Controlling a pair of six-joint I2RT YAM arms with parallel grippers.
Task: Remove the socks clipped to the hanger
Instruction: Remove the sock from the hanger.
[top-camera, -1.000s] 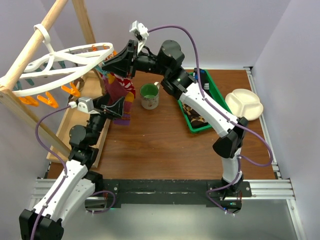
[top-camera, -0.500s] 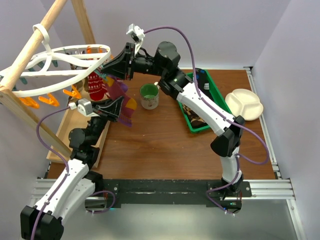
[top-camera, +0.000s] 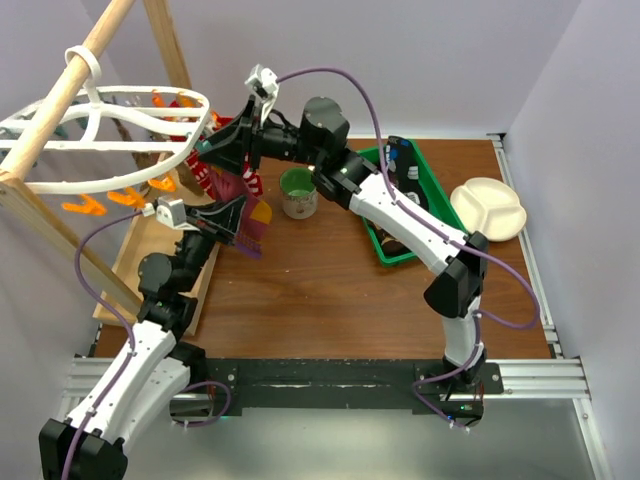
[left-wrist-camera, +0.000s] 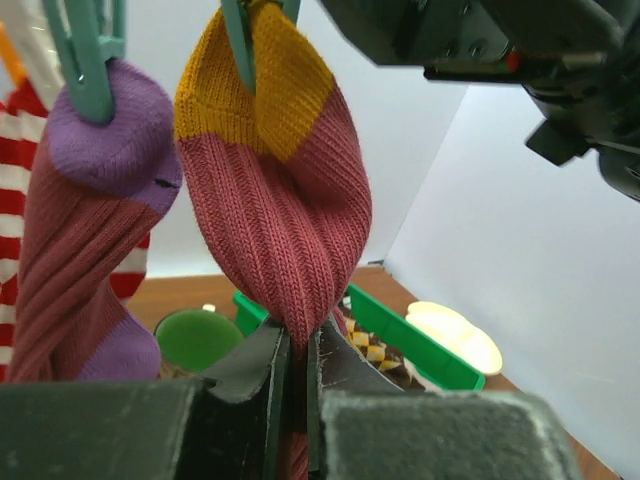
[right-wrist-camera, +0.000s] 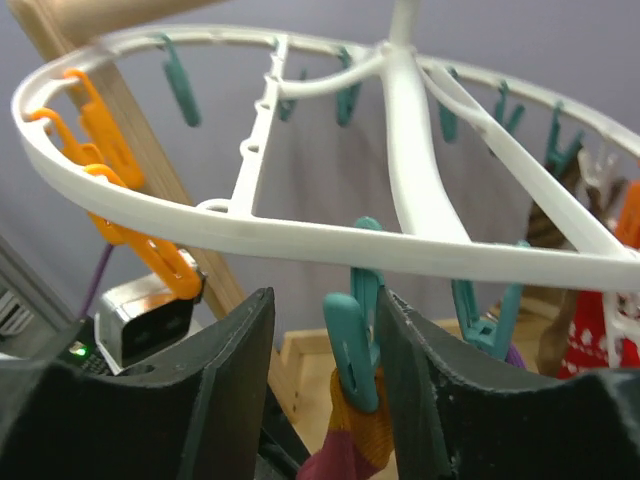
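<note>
Far left under the white hanger (right-wrist-camera: 420, 200), the left pincer (left-wrist-camera: 300, 345) pinches the maroon yellow-toed sock (left-wrist-camera: 275, 220) while the right pincer (right-wrist-camera: 325, 310), spread, straddles its teal clip (right-wrist-camera: 352, 345); next should come squeezing that clip and pulling down.

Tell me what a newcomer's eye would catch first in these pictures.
The white hanger hangs high at the left from a wooden pole. Beneath it, the left end effector pinches a maroon sock with a yellow tip, while the right end effector straddles its teal clip.
</note>
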